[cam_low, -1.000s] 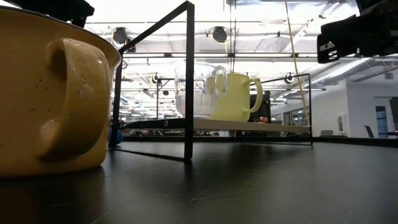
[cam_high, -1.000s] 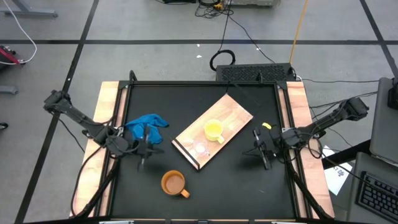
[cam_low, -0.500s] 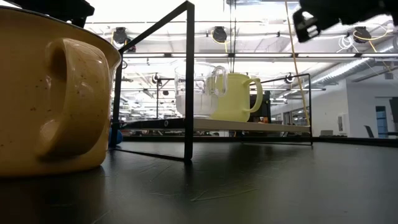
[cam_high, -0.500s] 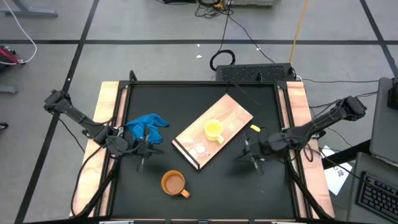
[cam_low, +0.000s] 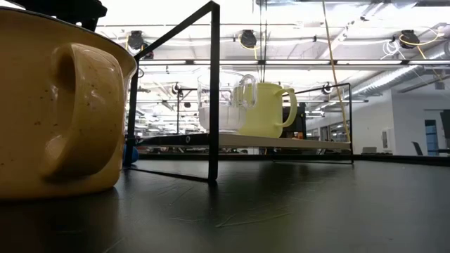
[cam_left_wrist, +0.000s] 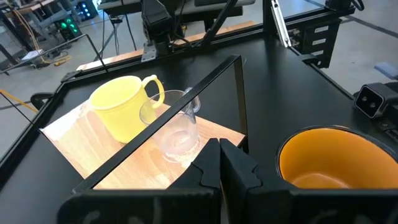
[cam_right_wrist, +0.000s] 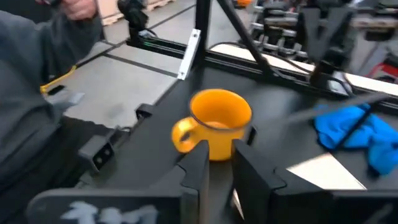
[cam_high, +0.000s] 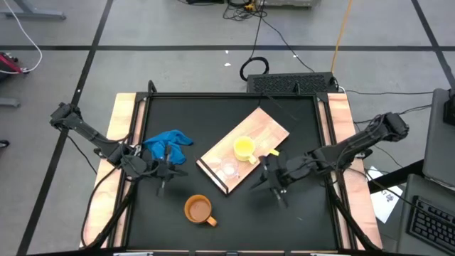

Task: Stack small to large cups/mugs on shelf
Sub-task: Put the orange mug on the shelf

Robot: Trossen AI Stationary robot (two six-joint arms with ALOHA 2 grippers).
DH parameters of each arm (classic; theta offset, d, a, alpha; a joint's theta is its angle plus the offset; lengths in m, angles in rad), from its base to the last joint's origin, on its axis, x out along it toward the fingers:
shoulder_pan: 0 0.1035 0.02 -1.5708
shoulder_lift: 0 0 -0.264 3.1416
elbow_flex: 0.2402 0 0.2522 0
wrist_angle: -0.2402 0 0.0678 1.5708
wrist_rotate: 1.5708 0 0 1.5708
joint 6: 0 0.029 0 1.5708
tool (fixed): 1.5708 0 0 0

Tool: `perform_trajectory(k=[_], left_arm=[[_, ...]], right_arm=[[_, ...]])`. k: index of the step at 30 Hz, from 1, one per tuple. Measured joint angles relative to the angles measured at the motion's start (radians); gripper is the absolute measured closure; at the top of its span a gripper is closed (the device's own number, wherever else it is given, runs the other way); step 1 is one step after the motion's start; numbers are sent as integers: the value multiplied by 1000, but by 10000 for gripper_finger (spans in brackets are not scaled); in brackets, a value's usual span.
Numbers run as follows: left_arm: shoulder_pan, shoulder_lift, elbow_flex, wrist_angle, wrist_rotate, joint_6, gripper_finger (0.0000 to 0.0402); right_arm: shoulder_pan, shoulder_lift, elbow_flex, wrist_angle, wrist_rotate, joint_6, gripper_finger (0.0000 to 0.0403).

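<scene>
Right gripper (cam_high: 269,178): over the tabletop beside the shelf (cam_high: 270,131), fingers slightly apart, empty.
Left gripper (cam_high: 165,174): fingers pressed together, near blue cloth (cam_high: 165,141).
Orange mug (cam_high: 198,210): alone, off shelf.

Two dark six-joint arms over the black tabletop. Left arm reaching in from the table's left edge, elbow raised outboard, forearm slanting down and inward. Left two-finger gripper (cam_high: 165,173) low over the left-front part of the table; dark fingers (cam_left_wrist: 211,165) pressed together, no gap showing in its wrist view. Right arm stretched long from the right edge toward the table's middle, forearm nearly level. Right two-finger gripper (cam_high: 268,179) near the centre, pointing left; dark fingers (cam_right_wrist: 196,163) standing slightly apart, nothing held between them.
</scene>
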Motion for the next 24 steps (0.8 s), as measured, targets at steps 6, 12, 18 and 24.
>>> perform_trajectory(k=[6, 12, 18, 24], left_arm=[[0, 0, 0, 17, 8, 19, 400], [0, 0, 0, 21, 8, 20, 400], [0, 0, 0, 37, 12, 26, 399], [0, 0, 0, 54, 12, 0, 400]], right_arm=[[-7, 105, 145, -41, -35, -22, 300], [-52, 198, 275, -148, -132, -20, 265], [-122, 302, 380, -221, -260, -7, 247], [-150, 403, 480, -258, -390, -6, 241]])
